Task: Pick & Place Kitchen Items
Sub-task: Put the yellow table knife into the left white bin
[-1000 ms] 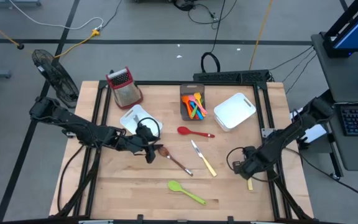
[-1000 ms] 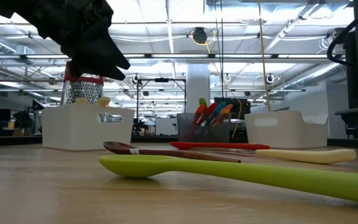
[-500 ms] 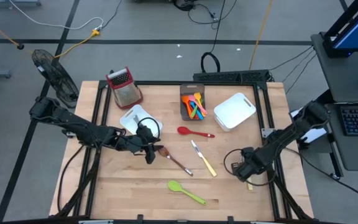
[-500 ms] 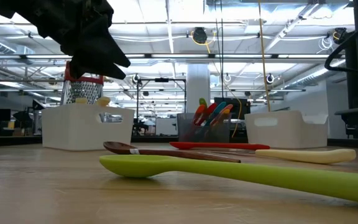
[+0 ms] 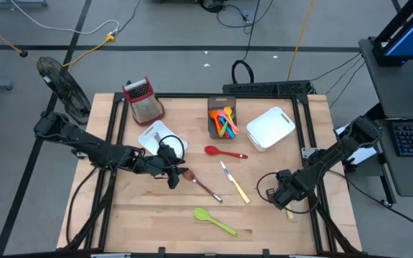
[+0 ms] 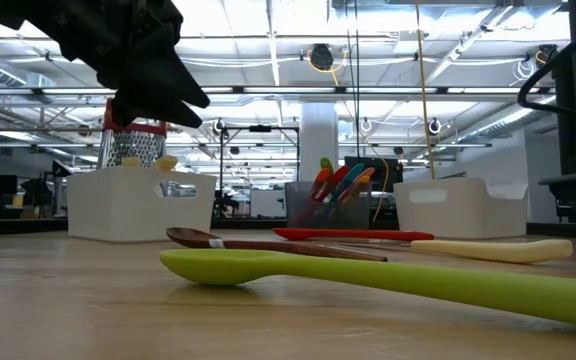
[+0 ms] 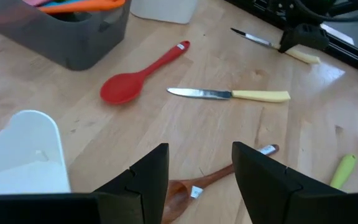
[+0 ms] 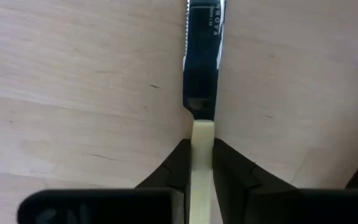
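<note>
My left gripper [image 5: 176, 175] hangs part open well above the bowl end of a brown spoon [image 5: 201, 185], which lies flat on the table; in the left wrist view the spoon [image 7: 194, 188] shows between the two fingers, untouched. My right gripper [image 5: 281, 196] is shut on a yellow-handled knife [image 8: 202, 93] at the table's right near side. A red spoon [image 5: 224, 152], a second yellow-handled knife [image 5: 234, 182] and a green spoon [image 5: 214, 221] lie flat on the table between the arms. My right gripper pinches the knife's yellow handle [image 8: 202, 138] between its two fingers, close to where the blade begins. The fingers come from above and stand across the handle. The blade [image 8: 202, 50] points ahead, level and close over the table; whether it is lifted clear I cannot tell.
A dark grey bin [image 5: 211, 123] holding coloured utensils and a white bin [image 5: 271, 127] stand at the back. Another white bin [image 5: 153, 135] sits just behind my left gripper. A red-topped box grater [image 5: 143, 99] stands at the back left.
My right gripper has come down a little and closed on the knife. My left gripper has kept still.
</note>
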